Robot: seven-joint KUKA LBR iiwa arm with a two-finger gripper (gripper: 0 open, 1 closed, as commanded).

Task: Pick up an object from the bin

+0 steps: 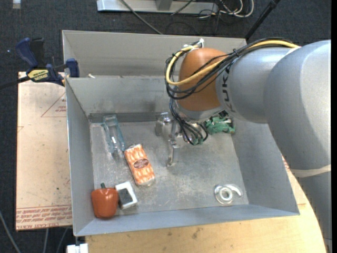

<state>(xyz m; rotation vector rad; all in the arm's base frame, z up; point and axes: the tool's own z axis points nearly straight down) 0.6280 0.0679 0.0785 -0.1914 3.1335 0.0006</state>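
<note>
The arm (274,83) reaches in from the right, its orange wrist cover (197,80) looped with yellow and black cables (190,133). The gripper (170,159) hangs tip-down over the middle of the grey metal bin (79,141). The tip sits low over a bare patch of floor, and whether it touches the metal is hard to call from this angle. Is it wide or narrow? I cannot tell, because the wrist and cables crowd that spot.

The closest thing is the orange packet (139,165) with a dark oval label. It lies flat and slanted just to the left of the tip, apart from it.

On the other side, half tucked under the wrist, is a small green thing (220,124). Its kind I can't make out.

Further left, toward the back of the floor, lies a clear plastic piece (112,133), with its near end close to the packet's upper end.

In the front left corner stands a red-orange toy pepper (104,202) with a small dark stem. A little white block with a dark face (126,195) sits right against it.

At the front right, a white ring-shaped thing (226,194) lies on its own, well apart from the gripper.
</note>
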